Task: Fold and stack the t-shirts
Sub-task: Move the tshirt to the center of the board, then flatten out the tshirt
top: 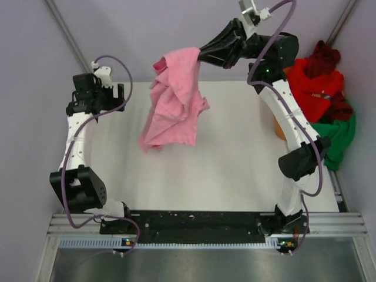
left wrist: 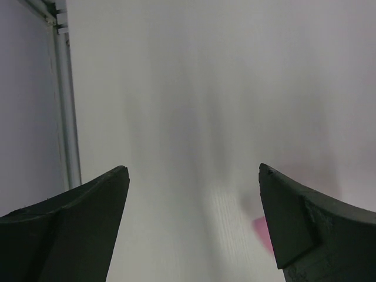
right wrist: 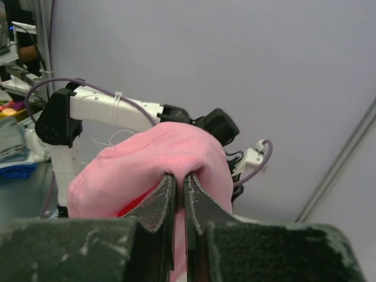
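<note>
Pink t-shirt (top: 176, 100): hangs bunched from right hand (top: 201, 56), above far part of white worktop (top: 223, 176).
Right hand: clamped tight on fold of shirt.
Left hand (left wrist: 192, 169): spread wide, holds nothing, over worktop's left side.
Red t-shirt (top: 314, 82), maroon t-shirt (top: 324, 56), green t-shirt (top: 339, 136): heaped at right edge.

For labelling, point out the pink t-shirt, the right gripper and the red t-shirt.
pink t-shirt (top: 175, 106): top view, middle of cloth.
right gripper (right wrist: 181, 179): right wrist view, between closed fingertips.
red t-shirt (top: 311, 88): top view, chest.
</note>
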You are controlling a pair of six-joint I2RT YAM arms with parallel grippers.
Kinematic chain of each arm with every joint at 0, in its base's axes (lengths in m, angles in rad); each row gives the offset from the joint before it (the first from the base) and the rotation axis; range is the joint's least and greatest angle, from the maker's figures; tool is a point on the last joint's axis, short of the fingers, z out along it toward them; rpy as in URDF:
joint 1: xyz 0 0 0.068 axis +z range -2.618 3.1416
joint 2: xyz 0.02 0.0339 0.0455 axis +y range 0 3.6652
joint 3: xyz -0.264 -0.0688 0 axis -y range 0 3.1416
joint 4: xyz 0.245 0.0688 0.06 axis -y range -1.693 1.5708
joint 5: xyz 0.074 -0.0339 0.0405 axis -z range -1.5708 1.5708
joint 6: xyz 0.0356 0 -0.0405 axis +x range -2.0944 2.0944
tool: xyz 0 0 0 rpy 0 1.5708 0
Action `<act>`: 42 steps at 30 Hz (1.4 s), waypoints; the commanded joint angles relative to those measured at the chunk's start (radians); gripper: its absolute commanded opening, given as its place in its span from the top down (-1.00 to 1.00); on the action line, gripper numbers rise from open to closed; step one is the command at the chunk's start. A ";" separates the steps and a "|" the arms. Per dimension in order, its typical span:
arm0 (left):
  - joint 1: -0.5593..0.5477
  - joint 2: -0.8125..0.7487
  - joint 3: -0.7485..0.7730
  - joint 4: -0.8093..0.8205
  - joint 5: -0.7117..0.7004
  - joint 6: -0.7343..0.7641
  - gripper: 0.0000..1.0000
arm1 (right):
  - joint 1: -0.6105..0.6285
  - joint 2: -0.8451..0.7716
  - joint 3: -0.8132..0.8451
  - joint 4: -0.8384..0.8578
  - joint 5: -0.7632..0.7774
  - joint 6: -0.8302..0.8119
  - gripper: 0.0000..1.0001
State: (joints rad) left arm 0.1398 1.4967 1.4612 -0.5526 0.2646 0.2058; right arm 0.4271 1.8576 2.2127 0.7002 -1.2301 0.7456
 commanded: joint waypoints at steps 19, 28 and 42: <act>-0.129 -0.033 -0.150 -0.056 -0.041 0.274 -0.79 | -0.257 0.127 -0.438 -1.226 1.156 -0.627 -0.06; -0.200 0.059 -0.213 -0.124 -0.122 0.305 -0.67 | -0.121 -0.012 -0.680 -1.202 1.051 -0.589 -0.23; -0.203 0.249 -0.305 0.103 -0.289 0.351 -0.68 | -0.036 0.055 -0.696 -1.144 1.172 -0.482 -0.22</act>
State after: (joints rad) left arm -0.0624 1.7123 1.1496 -0.5674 0.0608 0.5385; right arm 0.4000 1.8999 1.4685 -0.4793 -0.1551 0.2695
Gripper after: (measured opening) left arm 0.851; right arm 0.619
